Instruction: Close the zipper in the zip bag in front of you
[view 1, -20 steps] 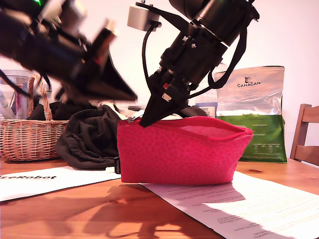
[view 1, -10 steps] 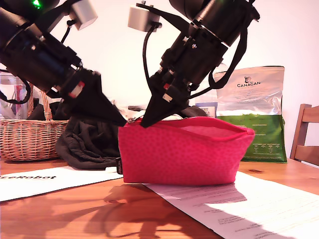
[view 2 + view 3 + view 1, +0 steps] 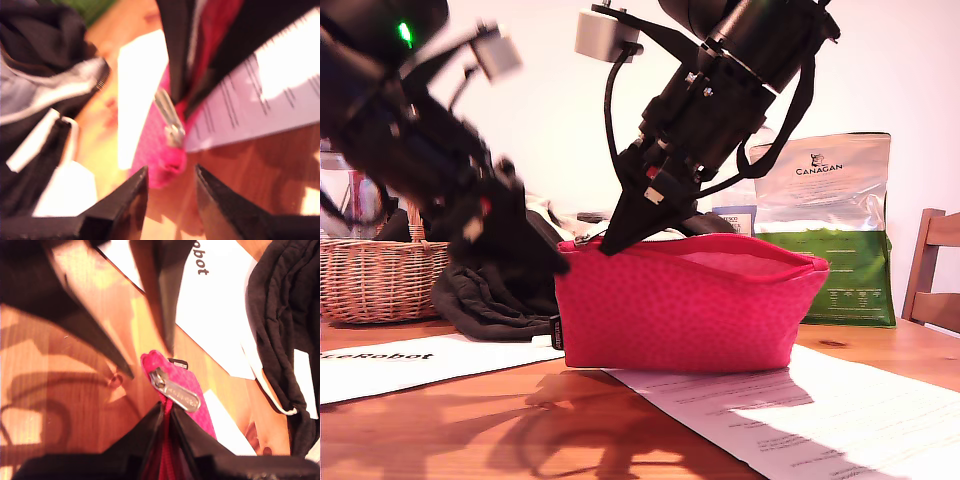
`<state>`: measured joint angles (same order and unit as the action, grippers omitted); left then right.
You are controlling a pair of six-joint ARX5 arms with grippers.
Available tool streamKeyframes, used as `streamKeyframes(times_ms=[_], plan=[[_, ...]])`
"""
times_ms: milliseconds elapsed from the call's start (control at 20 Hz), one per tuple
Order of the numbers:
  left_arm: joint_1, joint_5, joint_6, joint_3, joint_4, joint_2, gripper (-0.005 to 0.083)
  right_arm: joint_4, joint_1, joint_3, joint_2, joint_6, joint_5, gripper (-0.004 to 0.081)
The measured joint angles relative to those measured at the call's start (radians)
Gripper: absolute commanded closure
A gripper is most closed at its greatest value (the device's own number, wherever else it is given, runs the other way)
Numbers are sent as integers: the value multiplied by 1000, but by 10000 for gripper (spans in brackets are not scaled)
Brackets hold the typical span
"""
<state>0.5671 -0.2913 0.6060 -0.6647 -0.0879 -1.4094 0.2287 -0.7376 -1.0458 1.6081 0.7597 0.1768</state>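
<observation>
On the wooden bench (image 3: 440, 430), printed sheets (image 3: 800, 410) lie nearest in the exterior view. Behind them the zip bag (image 3: 685, 310) stands on edge at frame centre, long axis running left to right, its mouth gaping toward the exterior view's right. The zipper (image 3: 175, 392) pull sits at the bag's left-hand top corner. My second end effector (image 3: 620, 235) pinches the top edge there, jaws closed on the fabric just beside the pull. My first end effector (image 3: 170, 192), blurred, narrowly open and empty, is just short of the pull and nearer to take it. Beyond: dark cloth (image 3: 495, 285), a wicker basket (image 3: 375, 275), a Canagan bag (image 3: 830, 225), a white wall.
</observation>
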Motion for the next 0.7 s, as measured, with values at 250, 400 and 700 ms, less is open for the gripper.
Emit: streamKeyframes(times_ms=[250,400,700], plan=[[15,-14,0,0,-47,-2,795,2,0,0,0,0,0,782],[21,-26,0,0,-45,-2,795,9,1,0,0,0,-1,782],[29,-19,-1,0,-29,-2,795,21,-8,0,0,0,-70,604]])
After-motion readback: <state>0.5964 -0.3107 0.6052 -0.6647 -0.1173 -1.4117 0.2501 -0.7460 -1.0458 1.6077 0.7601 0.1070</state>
